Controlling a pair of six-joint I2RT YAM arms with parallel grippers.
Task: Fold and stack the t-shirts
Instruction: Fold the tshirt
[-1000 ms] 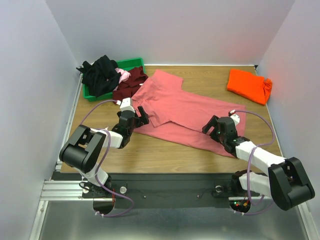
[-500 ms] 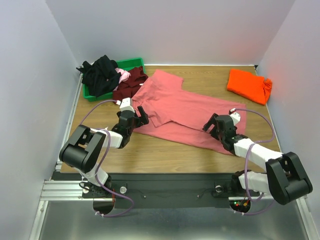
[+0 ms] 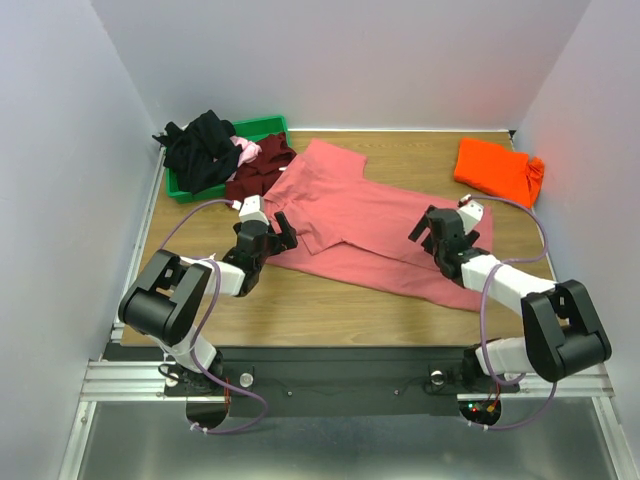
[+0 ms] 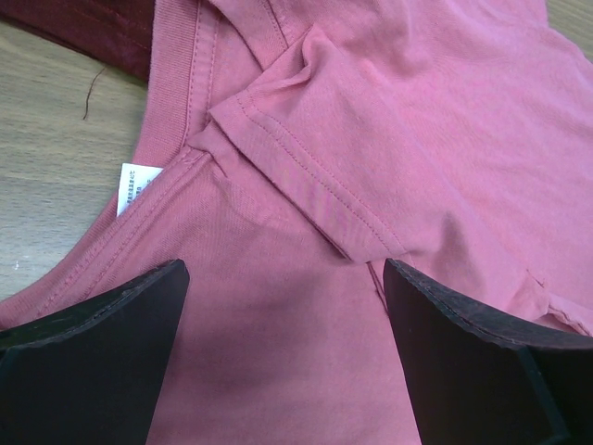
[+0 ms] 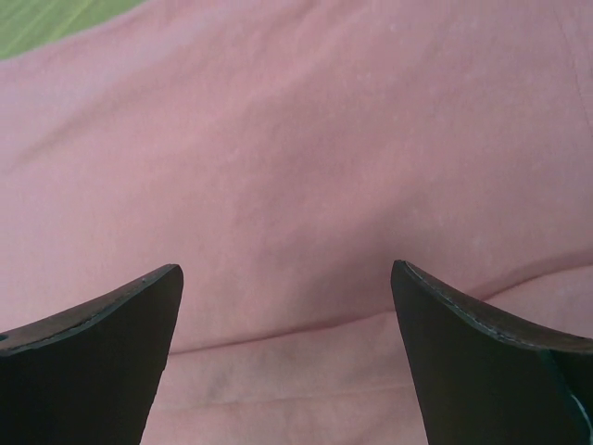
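The pink shirt (image 3: 370, 225) stretches from the counter's (image 3: 330, 300) far left toward its near right, collar end under the released left hand (image 3: 281, 228), hem end under the released right hand (image 3: 428, 228).

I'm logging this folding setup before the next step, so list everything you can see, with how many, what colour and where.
spread t-shirt: one, salmon-pink, lying across the middle of the table
neck label: one, white, at the spread t-shirt's collar
folded t-shirt: one, bright orange, far right of the table
maroon t-shirt: one, dark maroon, crumpled, spilling from the bin onto the table
black t-shirt: one, black, heaped on the bin's left end
pink t-shirt: one, light pink, bunched between the black and maroon ones
bin: one, green, far left corner
table: one, brown wood
left gripper: one, black, open, over the collar
right gripper: one, black, open, over the spread t-shirt's right part
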